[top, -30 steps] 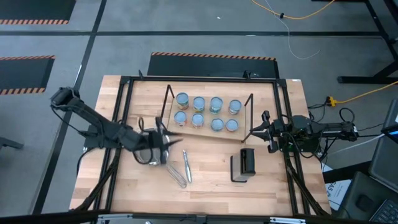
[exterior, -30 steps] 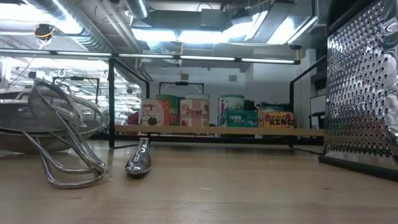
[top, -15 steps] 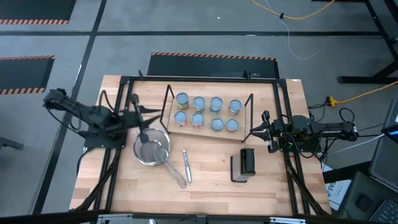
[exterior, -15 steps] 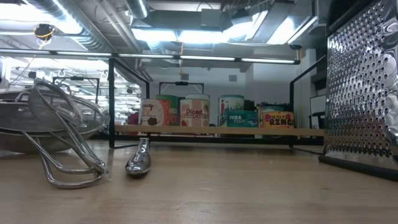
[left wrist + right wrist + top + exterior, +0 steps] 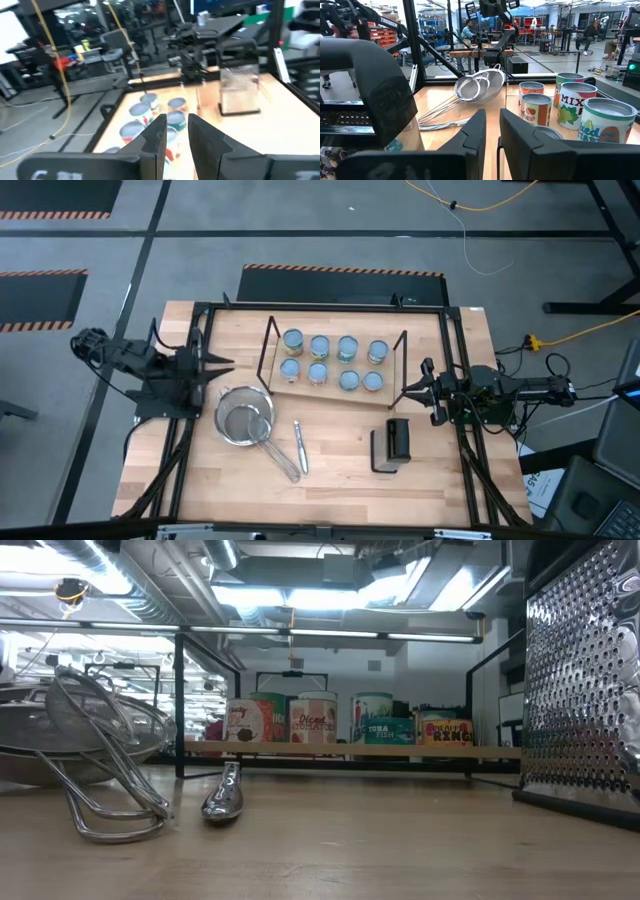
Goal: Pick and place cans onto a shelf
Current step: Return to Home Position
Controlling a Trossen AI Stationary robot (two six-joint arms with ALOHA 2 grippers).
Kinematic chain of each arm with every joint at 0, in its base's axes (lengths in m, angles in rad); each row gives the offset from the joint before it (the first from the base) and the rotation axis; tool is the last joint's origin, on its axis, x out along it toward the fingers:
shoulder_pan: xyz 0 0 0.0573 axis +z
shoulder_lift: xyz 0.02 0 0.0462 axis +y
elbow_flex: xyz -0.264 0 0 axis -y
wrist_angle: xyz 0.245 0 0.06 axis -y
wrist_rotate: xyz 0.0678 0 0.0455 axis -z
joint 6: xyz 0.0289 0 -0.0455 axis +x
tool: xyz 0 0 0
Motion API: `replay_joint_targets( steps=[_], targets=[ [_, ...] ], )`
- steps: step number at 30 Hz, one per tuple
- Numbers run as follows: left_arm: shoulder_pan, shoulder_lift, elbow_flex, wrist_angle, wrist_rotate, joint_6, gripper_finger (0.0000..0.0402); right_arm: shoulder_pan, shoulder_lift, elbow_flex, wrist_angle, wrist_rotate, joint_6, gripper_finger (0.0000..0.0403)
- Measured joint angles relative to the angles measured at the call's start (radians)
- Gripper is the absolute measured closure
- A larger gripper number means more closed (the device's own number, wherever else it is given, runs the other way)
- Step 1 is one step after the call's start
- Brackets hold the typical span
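Left gripper (image 5: pixel 218 363) has retracted to the table (image 5: pixel 330 475) left edge, fingers narrow, empty; right gripper (image 5: pixel 408 392) same. Cans (image 5: pixel 333 362) on shelf (image 5: pixel 330 387): rigid, probably slick tins, so grip across sidewalls.

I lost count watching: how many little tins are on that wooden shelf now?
8 cans, all standing on the shelf in two rows of four, seen from above; none looks hidden.
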Motion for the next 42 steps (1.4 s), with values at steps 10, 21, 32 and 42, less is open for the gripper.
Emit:
replay_joint_targets(
  steps=[10, 21, 32, 42],
  targets=[
    [0.0, -0.114, -0.162, 0.063, 0.039, -0.004, 0.033, 0.0, 0.0, 0.0, 0.0, 0.0, 0.0, 0.0341],
    [0.0, -0.252, -0.451, 0.377, 0.037, 0.158, 0.033, 0.0, 0.0, 0.0, 0.0, 0.0, 0.0, 0.0341],
    [0.02, -0.33, -0.624, 0.575, 0.034, 0.235, 0.033, 0.0, 0.0, 0.0, 0.0, 0.0, 0.0, 0.0341],
    [0.174, -0.33, -0.653, 0.631, 0.128, 0.24, 0.033, 0.0, 0.0, -0.001, 0.003, 0.0, 0.0, 0.0341]
  ],
)
